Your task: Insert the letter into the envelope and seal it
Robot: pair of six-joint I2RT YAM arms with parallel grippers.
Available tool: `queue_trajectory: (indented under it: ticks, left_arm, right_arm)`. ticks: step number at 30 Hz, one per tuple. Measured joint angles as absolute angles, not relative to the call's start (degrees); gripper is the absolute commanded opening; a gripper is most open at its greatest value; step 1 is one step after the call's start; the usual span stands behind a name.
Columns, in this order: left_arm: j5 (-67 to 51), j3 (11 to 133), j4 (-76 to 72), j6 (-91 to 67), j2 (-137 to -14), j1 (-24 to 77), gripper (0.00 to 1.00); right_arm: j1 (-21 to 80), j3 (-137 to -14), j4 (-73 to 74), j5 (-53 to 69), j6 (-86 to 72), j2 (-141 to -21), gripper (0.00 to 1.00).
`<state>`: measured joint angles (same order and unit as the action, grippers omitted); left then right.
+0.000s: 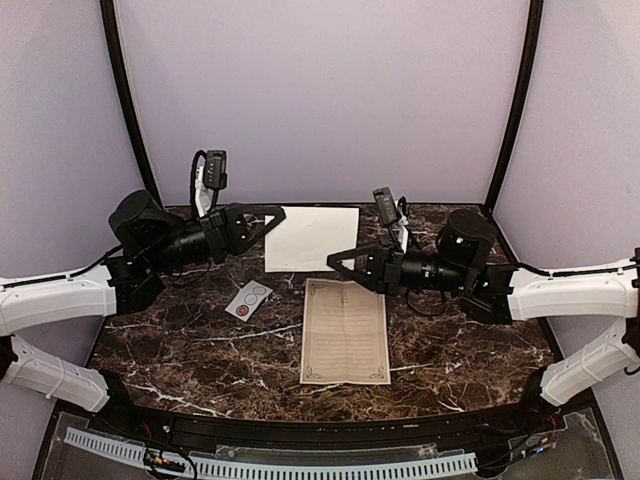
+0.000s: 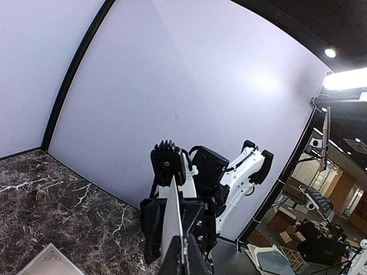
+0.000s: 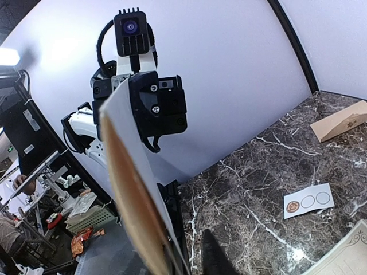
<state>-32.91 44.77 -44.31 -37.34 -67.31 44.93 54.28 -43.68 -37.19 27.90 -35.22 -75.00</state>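
A sheet of paper (image 1: 312,237), white on top and tan-brown on its other face, hangs above the table between my two grippers. My left gripper (image 1: 278,214) is shut on its far left corner; the left wrist view shows the sheet (image 2: 172,217) edge-on between the closed fingers (image 2: 198,263). My right gripper (image 1: 333,260) is at its near right corner. In the right wrist view the sheet (image 3: 140,172) hides one finger and a narrow gap shows beside the other (image 3: 213,255). A tan letter (image 1: 345,330) with an ornate border lies flat. A kraft envelope corner (image 3: 338,123) lies beyond, hidden in the top view.
A small white sticker card with circles (image 1: 248,298) lies left of the letter and shows in the right wrist view (image 3: 309,200). The dark marble table (image 1: 180,350) is walled at the left, back and right. A black rail runs along its near edge (image 1: 320,430).
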Motion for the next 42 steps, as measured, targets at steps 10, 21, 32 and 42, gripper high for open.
queue_trajectory:
  ticks: [10, 21, 32, 42]
  left_arm:
    - [-30.79, 42.54, -40.27, -35.38, -66.87, 44.93, 0.53]
    - [-23.44, 44.64, -17.74, -24.73, -59.22, 42.15, 0.81]
    - [-30.28, 56.40, -0.64, -11.18, -69.56, 43.86, 0.82]
    - [-38.37, 58.04, 4.38, -7.18, -76.03, 46.41, 0.34]
  right_arm:
    - [54.39, -43.70, -37.56, 26.98, -35.90, -75.22, 0.00]
    - [53.56, -51.20, -13.17, 26.28, -26.06, -74.50, 0.00]
    - [53.93, -56.88, 2.76, 34.94, -19.59, -82.00, 0.00]
    - [54.50, -61.14, 9.74, 37.39, -15.22, -84.77, 0.00]
